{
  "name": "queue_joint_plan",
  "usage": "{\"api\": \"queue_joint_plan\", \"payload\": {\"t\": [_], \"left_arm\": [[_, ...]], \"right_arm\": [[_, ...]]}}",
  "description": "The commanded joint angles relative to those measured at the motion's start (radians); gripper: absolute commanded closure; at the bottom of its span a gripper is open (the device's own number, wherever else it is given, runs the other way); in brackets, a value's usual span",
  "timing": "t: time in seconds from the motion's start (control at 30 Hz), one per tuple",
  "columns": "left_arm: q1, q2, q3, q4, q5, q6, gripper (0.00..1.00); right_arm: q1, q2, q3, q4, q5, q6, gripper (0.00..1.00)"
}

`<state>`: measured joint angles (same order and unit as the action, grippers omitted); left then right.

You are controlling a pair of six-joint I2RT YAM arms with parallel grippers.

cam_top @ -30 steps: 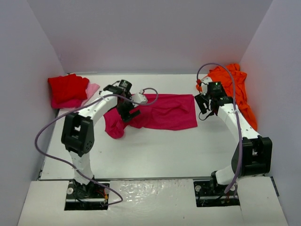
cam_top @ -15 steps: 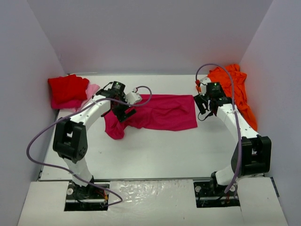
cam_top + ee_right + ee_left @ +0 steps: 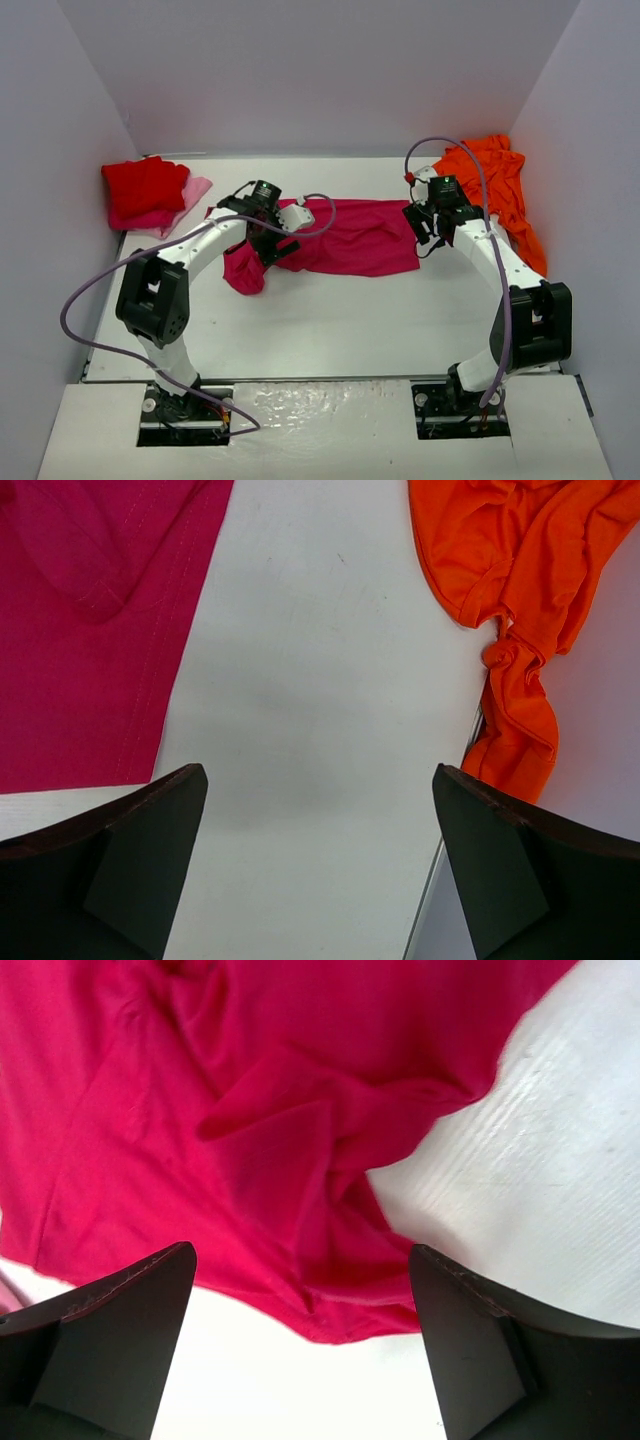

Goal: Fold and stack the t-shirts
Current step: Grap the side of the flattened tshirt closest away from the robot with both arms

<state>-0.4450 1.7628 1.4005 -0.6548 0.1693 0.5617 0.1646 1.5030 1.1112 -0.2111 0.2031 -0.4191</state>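
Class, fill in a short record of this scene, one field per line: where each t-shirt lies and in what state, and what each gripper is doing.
Magenta t-shirt: spread out mid-table, left end rumpled
Red t-shirt: folded, far left corner, lying on pink cloth
Orange t-shirt: crumpled, far right edge
Left gripper: open, above the magenta shirt's rumpled end, holding nothing
Right gripper: open, above bare table between the magenta and orange shirts, holding nothing

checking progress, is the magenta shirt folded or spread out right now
Spread, not folded. The magenta shirt lies mostly flat in one layer, but its left end is bunched and wrinkled under the open left gripper.
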Motion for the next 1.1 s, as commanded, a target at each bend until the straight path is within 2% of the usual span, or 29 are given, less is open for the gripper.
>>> {"api": "queue_joint_plan", "payload": {"t": [0.0, 0.23, 0.5, 0.83, 1.07], "left_arm": [[-0.08, 0.023, -0.014, 0.057, -0.058, 0.003, 0.17], [-0.152, 0.124, 0.02, 0.069, -0.124, 0.0, 0.27], [-0.147, 0.161, 0.05, 0.08, -0.187, 0.018, 0.28], [-0.148, 0.056, 0.017, 0.09, -0.212, 0.04, 0.28], [-0.124, 0.056, 0.051, 0.077, -0.222, 0.059, 0.28]], "right_arm": [[0.0, -0.004, 0.002, 0.042, 0.027, 0.011, 0.07], [0.001, 0.0, -0.01, 0.042, 0.022, 0.011, 0.09], [0.0, -0.004, -0.021, 0.045, 0.02, 0.007, 0.09], [0.001, 0.0, -0.023, 0.049, 0.016, 0.009, 0.09], [0.001, 0.001, -0.024, 0.049, 0.018, 0.009, 0.09]]}}
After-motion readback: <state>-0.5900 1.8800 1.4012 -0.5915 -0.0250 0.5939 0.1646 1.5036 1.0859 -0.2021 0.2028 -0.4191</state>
